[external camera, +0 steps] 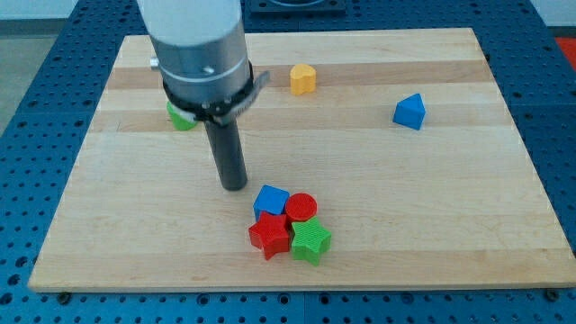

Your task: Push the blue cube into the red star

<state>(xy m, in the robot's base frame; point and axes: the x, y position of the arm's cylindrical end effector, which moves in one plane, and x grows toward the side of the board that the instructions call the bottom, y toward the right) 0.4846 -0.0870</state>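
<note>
The blue cube (270, 200) sits near the board's bottom middle, touching the red star (269, 237) just below it. My tip (234, 184) rests on the board a little to the left of and slightly above the blue cube, with a small gap between them. The rod rises from the tip to the arm's grey body at the view's top left.
A red cylinder (301, 208) and a green star (311, 239) crowd against the cube and star on their right. A green block (182, 118) is partly hidden behind the arm. A yellow block (303, 79) lies at top middle, a blue triangular block (409, 112) at right.
</note>
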